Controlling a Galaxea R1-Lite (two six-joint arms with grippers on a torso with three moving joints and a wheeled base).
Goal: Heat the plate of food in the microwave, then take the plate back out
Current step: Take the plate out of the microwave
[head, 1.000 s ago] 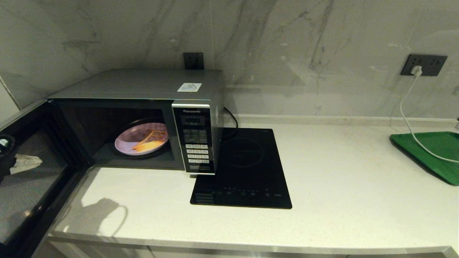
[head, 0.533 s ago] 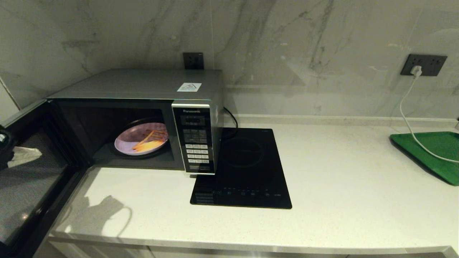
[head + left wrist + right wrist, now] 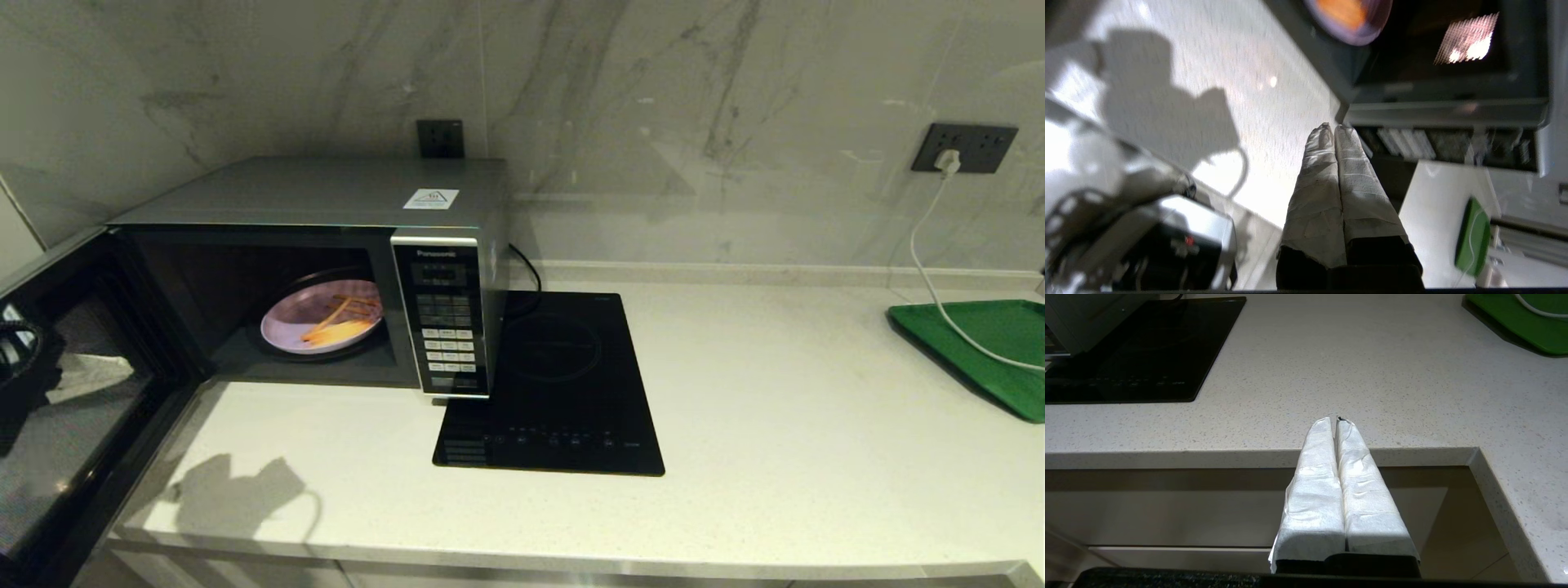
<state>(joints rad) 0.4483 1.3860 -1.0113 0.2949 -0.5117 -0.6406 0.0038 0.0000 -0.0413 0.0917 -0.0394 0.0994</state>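
The microwave (image 3: 326, 192) stands at the counter's back left with its door (image 3: 73, 408) swung wide open to the left. Inside, on the turntable, rests the lilac plate (image 3: 290, 322) bearing orange-yellow fries (image 3: 339, 327); the left wrist view catches the plate's edge (image 3: 1359, 32) too. My left gripper (image 3: 1334, 127) is shut and empty, its taped fingers pressed together. It hovers at the far left by the open door, partly seen in front of the door glass in the head view. My right gripper (image 3: 1336, 419) is shut, parked low in front of the counter's edge and absent from the head view.
A flat black induction hob (image 3: 563, 384) lies right beside the microwave. A green tray (image 3: 980, 343) sits at the far right with a white cable (image 3: 931, 278) trailing over it from a wall socket. The counter edge (image 3: 1249, 455) runs just ahead of my right gripper.
My left gripper has shifted rightward in front of the open door, and its shadow on the counter has slid right with it. The door, plate and right arm have not moved.
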